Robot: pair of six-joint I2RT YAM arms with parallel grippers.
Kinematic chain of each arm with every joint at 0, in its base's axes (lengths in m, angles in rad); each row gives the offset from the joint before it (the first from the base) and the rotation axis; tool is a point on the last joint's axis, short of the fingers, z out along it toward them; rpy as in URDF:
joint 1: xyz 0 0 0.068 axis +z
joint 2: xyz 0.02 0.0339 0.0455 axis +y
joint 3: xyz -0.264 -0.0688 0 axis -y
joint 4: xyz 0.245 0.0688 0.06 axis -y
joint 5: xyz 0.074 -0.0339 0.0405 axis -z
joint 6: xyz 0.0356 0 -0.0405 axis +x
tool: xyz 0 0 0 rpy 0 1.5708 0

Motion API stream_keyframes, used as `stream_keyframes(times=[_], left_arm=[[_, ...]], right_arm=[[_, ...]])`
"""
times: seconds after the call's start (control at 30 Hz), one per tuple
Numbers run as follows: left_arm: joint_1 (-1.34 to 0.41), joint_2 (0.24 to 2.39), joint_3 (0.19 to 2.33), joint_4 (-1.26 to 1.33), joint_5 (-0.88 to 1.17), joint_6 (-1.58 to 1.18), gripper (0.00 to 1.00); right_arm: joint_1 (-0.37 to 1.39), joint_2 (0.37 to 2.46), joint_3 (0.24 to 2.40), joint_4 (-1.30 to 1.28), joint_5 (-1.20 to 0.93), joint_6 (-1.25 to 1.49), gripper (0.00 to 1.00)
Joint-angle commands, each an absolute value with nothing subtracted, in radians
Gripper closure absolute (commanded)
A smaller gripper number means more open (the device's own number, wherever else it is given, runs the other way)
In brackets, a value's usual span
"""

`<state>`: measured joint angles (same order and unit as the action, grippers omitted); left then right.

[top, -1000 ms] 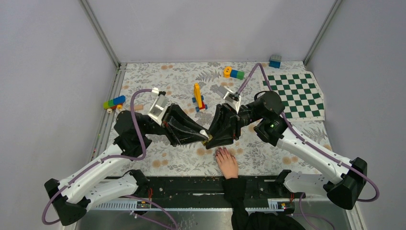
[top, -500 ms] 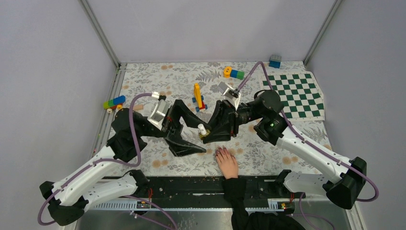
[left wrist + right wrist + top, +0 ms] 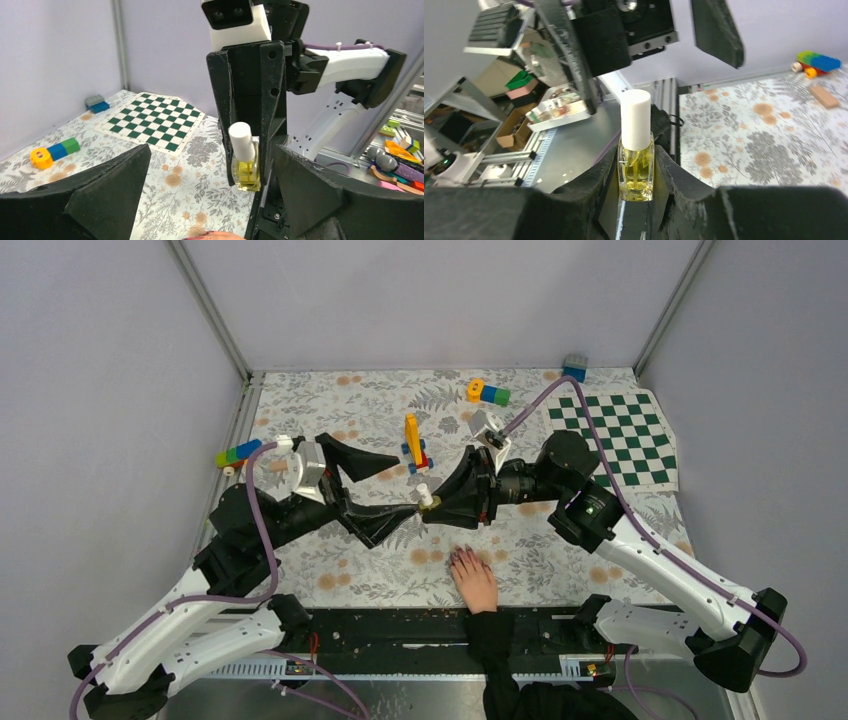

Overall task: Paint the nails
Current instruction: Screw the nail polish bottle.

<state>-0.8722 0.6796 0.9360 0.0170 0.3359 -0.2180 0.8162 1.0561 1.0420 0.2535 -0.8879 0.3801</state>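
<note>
Nails (image 3: 459, 557) show from the top camera and at the bottom edge of the left wrist camera's view: tiny dark red tips on a pale hand (image 3: 475, 582) lying flat at the middle of the near edge of the table (image 3: 320, 405). From up there the little bottle (image 3: 423, 500) is just a white cap and a bit of yellow, near the fingertips and further in from the edge. The right wrist camera shows it best: clear glass, yellow stuff inside, a tall white cap, pinched tight by the right gripper (image 3: 636, 172), whose black fingers (image 3: 591, 192) hide its lower sides. The left gripper (image 3: 405, 483) is spread wide, and its own camera sees the bottle in the gap between its fingers. Around them lie a green chess mat (image 3: 615, 435) by the right edge, a blue brick (image 3: 574, 367) in the far right corner, a yellow brick tower (image 3: 412, 440) just past the bottle, and more bricks (image 3: 238, 452) by the left edge.
</note>
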Motion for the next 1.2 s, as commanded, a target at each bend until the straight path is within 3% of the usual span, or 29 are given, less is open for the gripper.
stream_keyframes(times=[0.0, 0.43, 0.57, 0.87, 1.17], left_arm=[[-0.872, 0.660, 0.912, 0.073, 0.234, -0.235, 0.03], [-0.872, 0.807, 0.977, -0.022, 0.003, -0.417, 0.07], [-0.872, 0.848, 0.979, -0.041, -0.088, -0.463, 0.22], [-0.872, 0.905, 0.978, -0.005, -0.063, -0.507, 0.24], [-0.872, 0.985, 1.028, -0.044, -0.057, -0.521, 0.44]], right_arm=[[0.816, 1.038, 1.043, 0.145, -0.710, 0.276, 1.00], [0.916, 1.057, 1.041, 0.038, -0.244, 0.129, 1.00], [0.929, 1.064, 1.028, 0.040, -0.188, 0.116, 1.00], [0.949, 1.103, 1.037, 0.014, -0.103, 0.074, 1.00], [0.955, 1.114, 1.040, 0.006, -0.077, 0.054, 1.00]])
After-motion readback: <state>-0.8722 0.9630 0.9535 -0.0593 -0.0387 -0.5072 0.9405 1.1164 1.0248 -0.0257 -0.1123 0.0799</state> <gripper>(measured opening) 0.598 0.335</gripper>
